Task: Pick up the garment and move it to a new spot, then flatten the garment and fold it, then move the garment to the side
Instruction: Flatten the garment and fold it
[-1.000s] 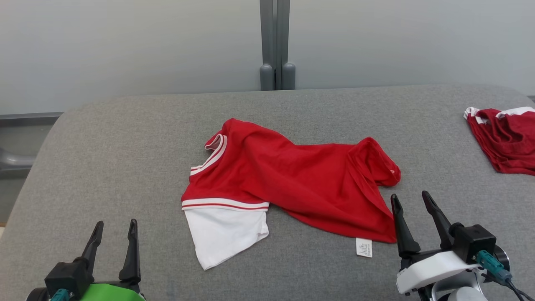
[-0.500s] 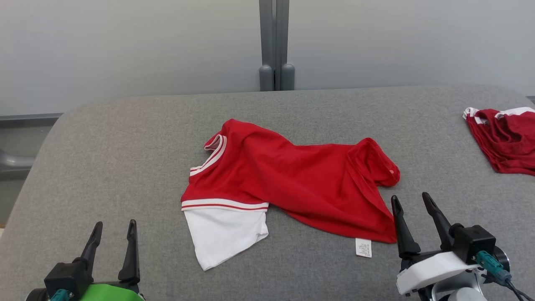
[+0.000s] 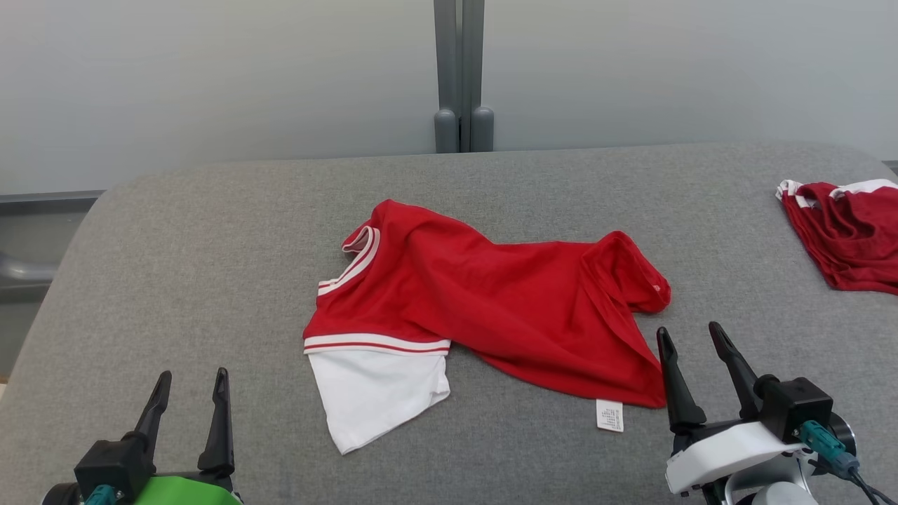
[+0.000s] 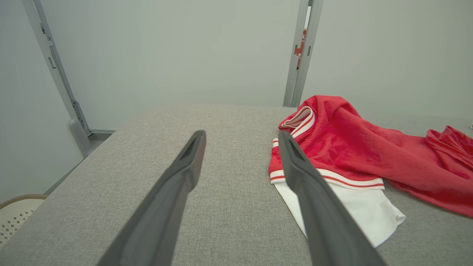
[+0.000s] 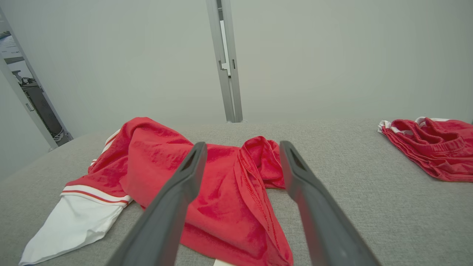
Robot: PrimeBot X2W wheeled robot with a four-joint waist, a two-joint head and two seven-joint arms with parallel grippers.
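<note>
A red garment with a white sleeve and red-and-white striped trim lies crumpled in the middle of the grey table. It also appears in the left wrist view as the garment to the right of my fingers, and in the right wrist view as the garment just ahead of my fingers. My left gripper stands open near the table's front left, well apart from the cloth. My right gripper stands open close to the garment's right hem, holding nothing.
A second red-and-white garment lies bunched at the table's far right edge, also seen as the pile in the right wrist view. A grey post stands behind the table against a pale wall. Bare grey cloth surface spreads to the left.
</note>
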